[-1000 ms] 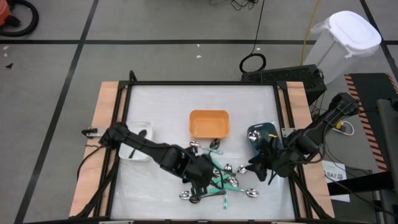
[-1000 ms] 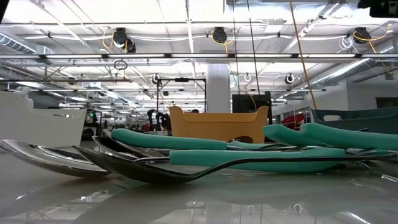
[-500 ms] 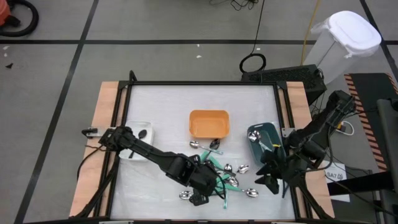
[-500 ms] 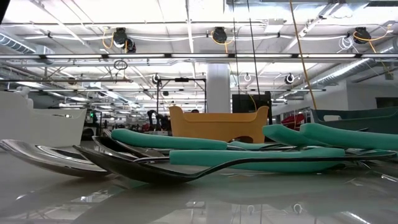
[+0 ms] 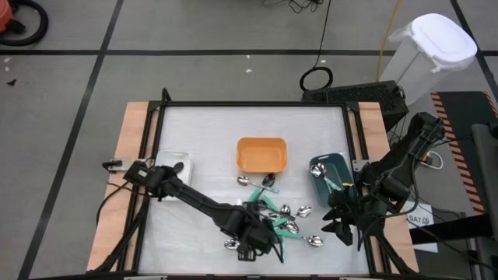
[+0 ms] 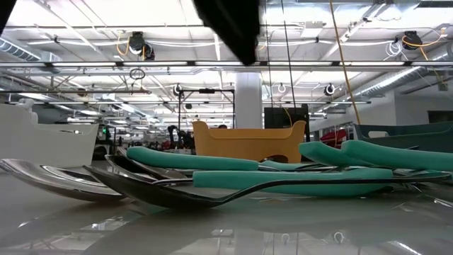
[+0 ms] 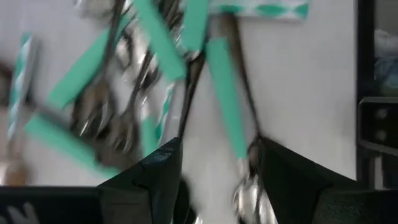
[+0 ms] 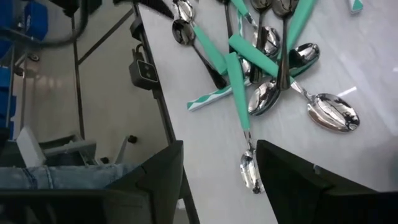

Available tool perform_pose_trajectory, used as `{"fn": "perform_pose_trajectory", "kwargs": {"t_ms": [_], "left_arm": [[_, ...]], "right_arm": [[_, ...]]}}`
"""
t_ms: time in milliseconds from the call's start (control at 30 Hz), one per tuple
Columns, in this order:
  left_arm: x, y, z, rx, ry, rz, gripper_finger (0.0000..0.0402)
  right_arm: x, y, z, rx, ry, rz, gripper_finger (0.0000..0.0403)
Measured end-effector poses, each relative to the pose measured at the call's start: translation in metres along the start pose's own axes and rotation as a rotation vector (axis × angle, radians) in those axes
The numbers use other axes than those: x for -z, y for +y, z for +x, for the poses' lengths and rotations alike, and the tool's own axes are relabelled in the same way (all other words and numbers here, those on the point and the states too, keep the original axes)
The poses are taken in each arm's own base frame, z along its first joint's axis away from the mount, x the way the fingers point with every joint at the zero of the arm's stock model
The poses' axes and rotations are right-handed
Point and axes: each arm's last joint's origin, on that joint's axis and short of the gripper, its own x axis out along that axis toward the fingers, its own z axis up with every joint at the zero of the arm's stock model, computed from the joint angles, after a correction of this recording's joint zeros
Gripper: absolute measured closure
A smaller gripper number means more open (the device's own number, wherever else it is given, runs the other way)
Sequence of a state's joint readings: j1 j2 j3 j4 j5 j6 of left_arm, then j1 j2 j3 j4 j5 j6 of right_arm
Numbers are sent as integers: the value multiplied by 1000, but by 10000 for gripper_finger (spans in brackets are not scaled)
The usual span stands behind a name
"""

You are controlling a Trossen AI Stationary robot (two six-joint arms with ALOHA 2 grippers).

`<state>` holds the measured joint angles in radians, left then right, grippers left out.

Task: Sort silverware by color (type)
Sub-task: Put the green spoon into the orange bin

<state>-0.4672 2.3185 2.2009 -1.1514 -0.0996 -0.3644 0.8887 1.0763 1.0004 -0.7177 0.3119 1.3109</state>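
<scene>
The silverware lies in a loose pile near the table's near edge: shiny spoons with teal-green handles, some dark ones. It also shows in the low view and in the right wrist view. My left gripper hangs open over the pile's near left part; in the left wrist view its fingers stand on either side of a teal-handled spoon, touching nothing that I can see. My right gripper is open and empty at the near right, right of the pile.
An orange bin stands at mid table. A white bin at the left holds a dark utensil. A dark teal bin at the right holds a teal-handled spoon. A black frame edges the table.
My left gripper has gone toward the table's near edge and a little right, over the pile's near part; its dark shape now shows at the top of the low view. My right gripper has drawn away from the dark teal bin toward the near right corner.
</scene>
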Motion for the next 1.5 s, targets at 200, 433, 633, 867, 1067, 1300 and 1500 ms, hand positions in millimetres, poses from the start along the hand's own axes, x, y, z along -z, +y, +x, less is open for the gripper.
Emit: {"fn": "perform_pose_trajectory", "kwargs": {"t_ms": [200, 433, 633, 867, 1067, 1300, 1500], "left_arm": [[-8, 20, 26, -19, 23, -5, 195], [-4, 44, 27, -53, 106, 44, 195], [26, 50, 27, -25, 103, 3, 195], [74, 57, 4, 41, -73, -101, 195], [95, 53, 11, 73, -148, -110, 195], [96, 37, 27, 69, -174, -64, 195], [93, 38, 33, 23, -200, -119, 195]], "right_arm": [[4, 1, -1, -7, 12, 45, 206], [6, 1, -2, -2, 23, 62, 206], [6, 0, -2, 1, 23, 73, 206], [6, -3, -2, 35, 27, 82, 206], [5, -5, -1, 53, 24, 108, 206], [5, -6, -2, 70, -6, 169, 206], [5, -6, -2, 65, -10, 183, 206]]}}
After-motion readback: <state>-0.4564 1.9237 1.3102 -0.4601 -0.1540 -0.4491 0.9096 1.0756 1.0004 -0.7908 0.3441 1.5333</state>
